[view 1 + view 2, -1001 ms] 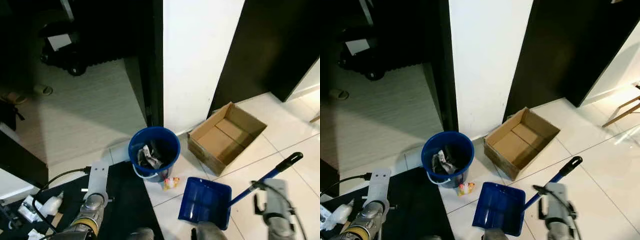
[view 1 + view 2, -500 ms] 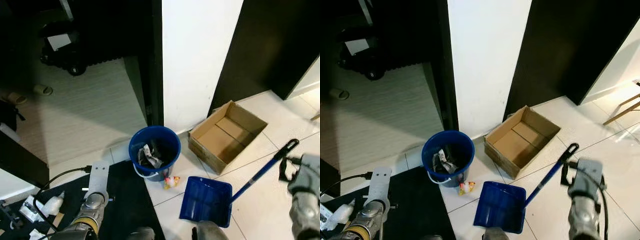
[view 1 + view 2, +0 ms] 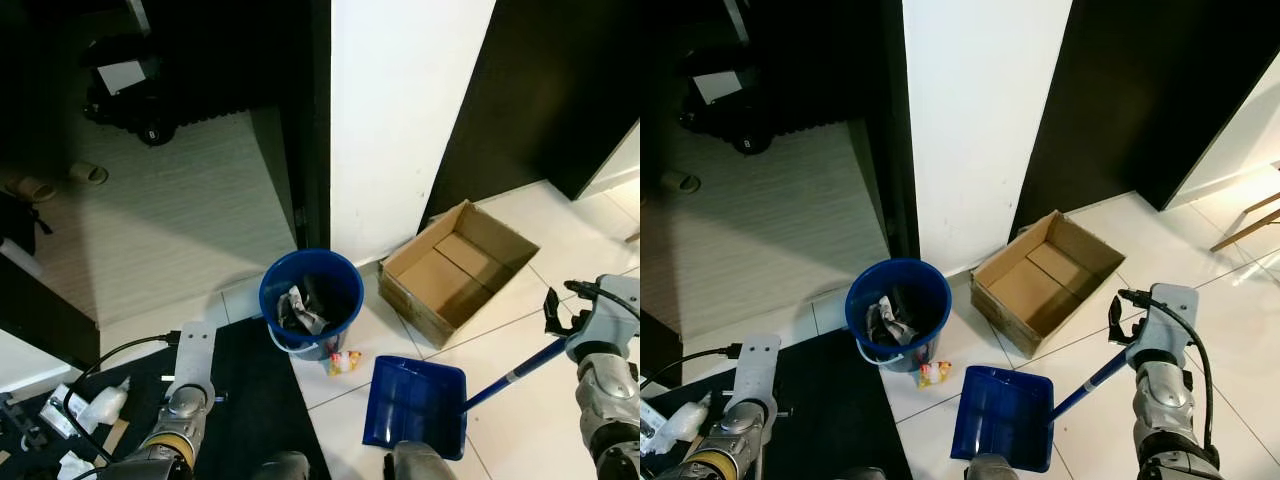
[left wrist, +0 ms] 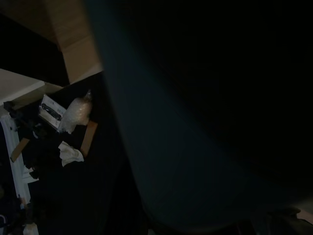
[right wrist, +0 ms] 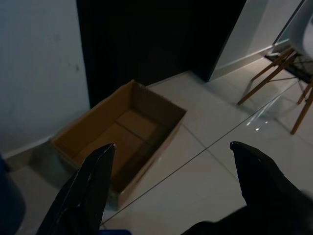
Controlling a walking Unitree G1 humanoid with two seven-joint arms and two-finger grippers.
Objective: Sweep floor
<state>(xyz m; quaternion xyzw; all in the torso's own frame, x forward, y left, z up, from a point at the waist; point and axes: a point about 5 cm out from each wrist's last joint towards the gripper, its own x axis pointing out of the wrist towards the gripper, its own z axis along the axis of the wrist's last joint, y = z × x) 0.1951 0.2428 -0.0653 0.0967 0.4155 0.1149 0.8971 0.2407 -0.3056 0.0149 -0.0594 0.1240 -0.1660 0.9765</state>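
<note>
Glossy white floor tiles [image 3: 540,410] — matt cardboard box [image 3: 458,270], shiny blue plastic dustpan [image 3: 415,408].

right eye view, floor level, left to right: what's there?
left arm → blue bucket → small yellow scrap → blue dustpan → cardboard box → right hand, open beside the dustpan handle

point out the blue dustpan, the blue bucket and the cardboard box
blue plastic dustpan [image 3: 415,405]: left eye view, middle of its flat scoop.
round blue plastic bucket [image 3: 345,277]: left eye view, right side of its rim.
open brown cardboard box [image 3: 1025,290]: right eye view, bare inner floor.
</note>
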